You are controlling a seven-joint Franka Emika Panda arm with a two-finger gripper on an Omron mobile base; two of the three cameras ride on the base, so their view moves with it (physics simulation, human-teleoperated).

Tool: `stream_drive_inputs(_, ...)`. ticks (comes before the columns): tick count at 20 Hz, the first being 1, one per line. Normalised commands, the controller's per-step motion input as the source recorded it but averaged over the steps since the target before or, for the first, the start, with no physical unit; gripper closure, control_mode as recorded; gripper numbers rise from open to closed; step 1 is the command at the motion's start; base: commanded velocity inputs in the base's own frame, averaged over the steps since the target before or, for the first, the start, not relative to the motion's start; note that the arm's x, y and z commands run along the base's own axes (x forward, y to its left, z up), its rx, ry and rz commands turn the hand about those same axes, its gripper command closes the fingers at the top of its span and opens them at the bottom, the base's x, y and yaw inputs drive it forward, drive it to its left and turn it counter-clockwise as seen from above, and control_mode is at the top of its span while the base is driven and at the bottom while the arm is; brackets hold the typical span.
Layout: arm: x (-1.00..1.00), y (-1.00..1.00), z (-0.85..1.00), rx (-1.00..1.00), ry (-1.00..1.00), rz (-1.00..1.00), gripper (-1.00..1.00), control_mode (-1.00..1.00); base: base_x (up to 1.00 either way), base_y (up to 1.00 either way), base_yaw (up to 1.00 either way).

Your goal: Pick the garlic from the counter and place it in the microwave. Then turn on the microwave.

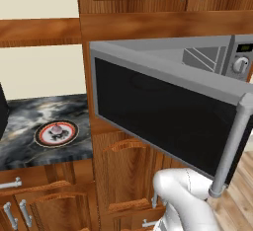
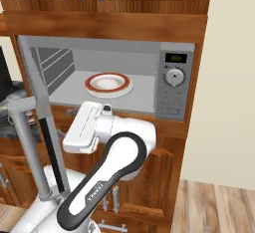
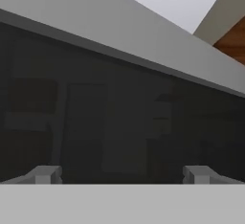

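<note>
garlic (image 1: 56, 129) sits on a plate (image 1: 72, 135); microwave (image 2: 175, 105) door open.

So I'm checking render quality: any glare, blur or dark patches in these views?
Left base view: crisp; microwave door glass near-black with only faint reflections, no glare. Right base view: evenly lit cavity, the plate sharp. Hand view: dim, soft and low-contrast against the door glass; open claw tips slightly blurred.
</note>
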Motion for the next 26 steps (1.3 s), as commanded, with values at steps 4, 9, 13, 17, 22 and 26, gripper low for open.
stream_drive_inputs(4,-0.18,0.42,0.0,0.0,0.0,0.0,-1.0,-1.0,0.0,0.0,0.0)
stream_drive_inputs(9,-0.1,0.41,0.0,0.0,0.0,0.0,-1.0,-1.0,0.0,0.0,0.0)
stream_drive_inputs(13,0.0,0.43,0.0,0.0,0.01,0.0,-1.0,-1.0,0.0,0.0,0.0)
stream_drive_inputs(17,-0.01,0.37,0.0,0.0,0.0,0.0,-1.0,-1.0,0.0,0.0,0.0)
stream_drive_inputs(22,-0.02,0.25,0.0,0.0,0.0,0.0,-1.0,-1.0,0.0,0.0,0.0)
stream_drive_inputs(26,0.0,0.02,0.0,0.0,0.0,0.0,-1.0,-1.0,0.0,0.0,0.0)
